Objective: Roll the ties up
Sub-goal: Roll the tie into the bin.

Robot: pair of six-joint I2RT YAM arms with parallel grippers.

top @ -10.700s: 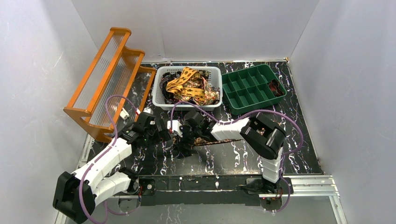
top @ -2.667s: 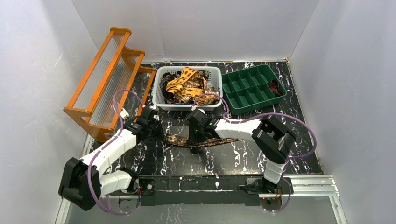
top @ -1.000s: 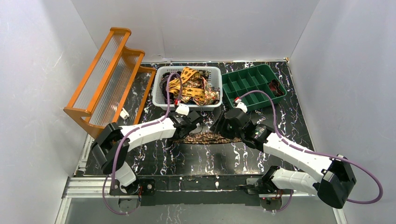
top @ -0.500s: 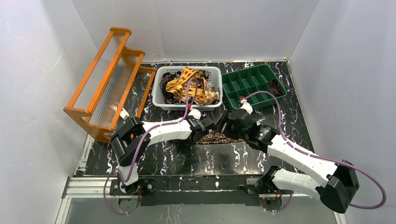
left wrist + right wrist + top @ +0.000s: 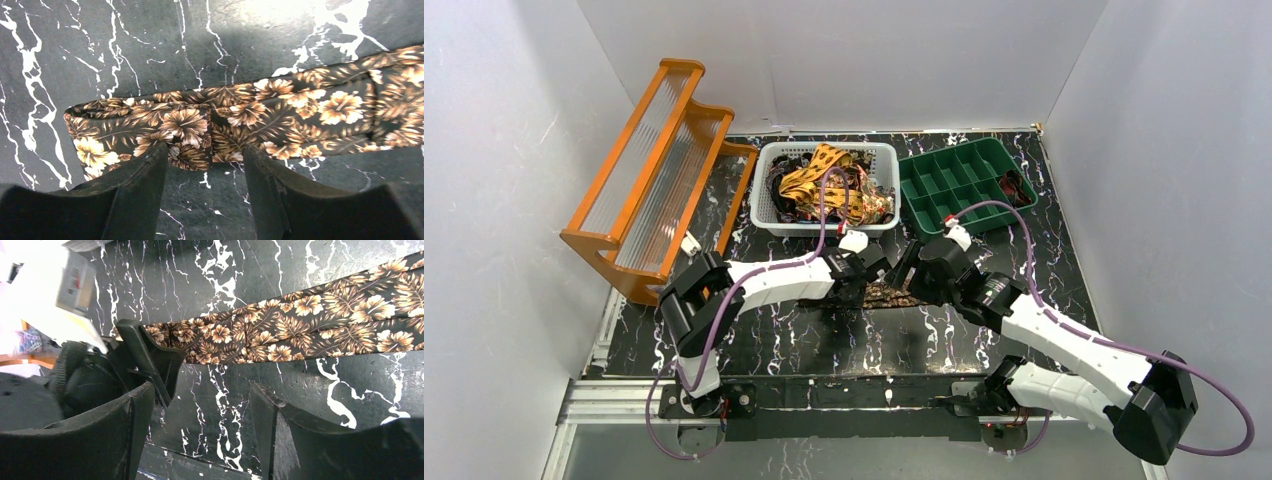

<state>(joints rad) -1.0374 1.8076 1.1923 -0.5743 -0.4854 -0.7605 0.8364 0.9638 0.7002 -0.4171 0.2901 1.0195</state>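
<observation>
- Tie (image 5: 300, 112): dark brown with a tan flower print, lying flat on the black marble table (image 5: 824, 340) just in front of the white basket (image 5: 822, 226). It is folded over on itself and not rolled.
- Left gripper (image 5: 204, 152): fingers apart with nothing clamped. The tips sit at the tie's near edge, close to its folded end.
- Right gripper (image 5: 201, 390): fingers wide apart, holding nothing, above bare table just beside the tie. The strip runs across past its fingertips.
- The two grippers face each other over the tie in front of the basket, close together. In the right wrist view one black finger of the left gripper covers the tie's end.
- The basket is heaped with more ties (image 5: 829, 185), yellow-orange and dark ones tangled together.
- Purple cable (image 5: 822, 200) of the left arm loops over the basket's front and its contents.
- Green compartment tray (image 5: 946, 150): just right of the basket. A dark tie (image 5: 1016, 188) lies in its far-right compartment.
- Orange rack (image 5: 654, 170): left of the basket, well apart from the grippers.
</observation>
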